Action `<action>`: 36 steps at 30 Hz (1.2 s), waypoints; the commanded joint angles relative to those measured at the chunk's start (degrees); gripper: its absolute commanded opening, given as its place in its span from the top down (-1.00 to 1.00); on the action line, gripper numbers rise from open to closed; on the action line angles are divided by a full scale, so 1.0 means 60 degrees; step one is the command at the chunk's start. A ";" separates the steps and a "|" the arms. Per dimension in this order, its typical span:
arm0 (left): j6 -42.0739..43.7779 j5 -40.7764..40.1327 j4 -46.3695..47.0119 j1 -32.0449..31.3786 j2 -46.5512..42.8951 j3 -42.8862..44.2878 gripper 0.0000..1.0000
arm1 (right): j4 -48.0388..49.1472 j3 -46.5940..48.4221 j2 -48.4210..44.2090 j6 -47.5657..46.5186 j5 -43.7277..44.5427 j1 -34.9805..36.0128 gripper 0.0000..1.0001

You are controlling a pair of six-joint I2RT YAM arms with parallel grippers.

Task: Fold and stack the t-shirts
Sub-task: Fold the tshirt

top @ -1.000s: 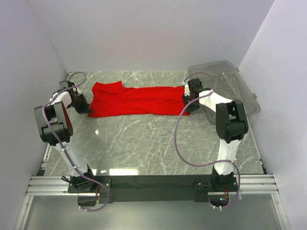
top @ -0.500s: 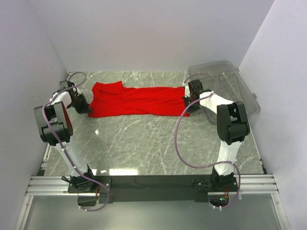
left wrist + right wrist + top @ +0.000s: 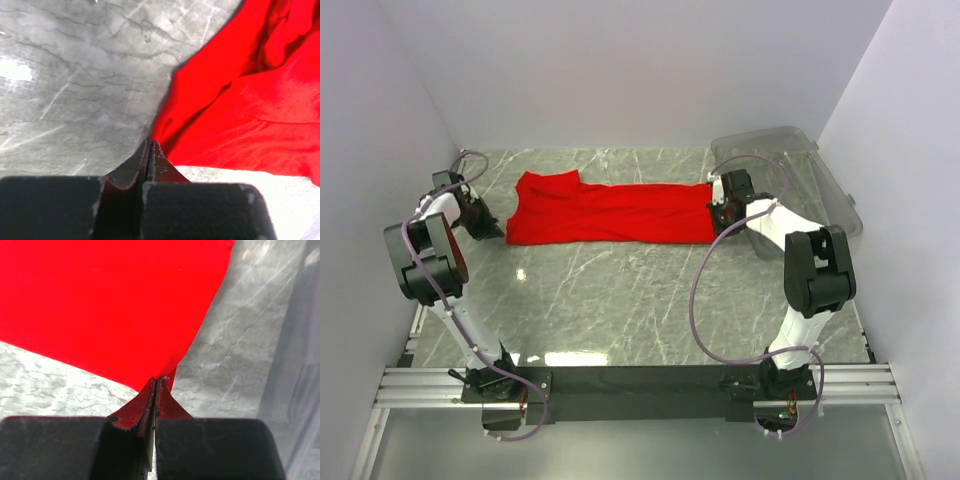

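Note:
A red t-shirt (image 3: 610,211) lies stretched flat in a long band across the far part of the marble table (image 3: 620,300). My left gripper (image 3: 498,231) is shut just beside the shirt's near left corner; the left wrist view shows its closed tips (image 3: 149,143) at the edge of the red cloth (image 3: 240,110). My right gripper (image 3: 717,224) is shut on the shirt's near right corner; the right wrist view shows its closed tips (image 3: 156,380) meeting the red fabric (image 3: 110,305). Both grippers sit low, at the table surface.
A clear plastic bin (image 3: 820,185) stands at the far right, just behind the right arm, and shows at the right edge of the right wrist view (image 3: 300,360). White walls close in the table on the left, back and right.
Both grippers have moved outward, the left to the left and the right to the right. The shirt has shifted slightly to the right.

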 commanded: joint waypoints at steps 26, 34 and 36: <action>0.0853 0.0817 -0.0286 -0.0859 0.0389 0.0786 0.28 | 0.0215 -0.0337 -0.0080 0.0000 -0.0163 -0.0113 1.00; 0.0956 -0.0222 -0.0448 -0.1064 0.0376 0.0876 0.31 | 0.0185 -0.0264 -0.0021 0.0015 -0.0193 -0.0098 1.00; 0.0970 -0.0326 -0.0214 -0.1065 0.0024 0.0700 0.28 | 0.0185 -0.0263 -0.0035 0.0000 -0.0222 -0.0113 1.00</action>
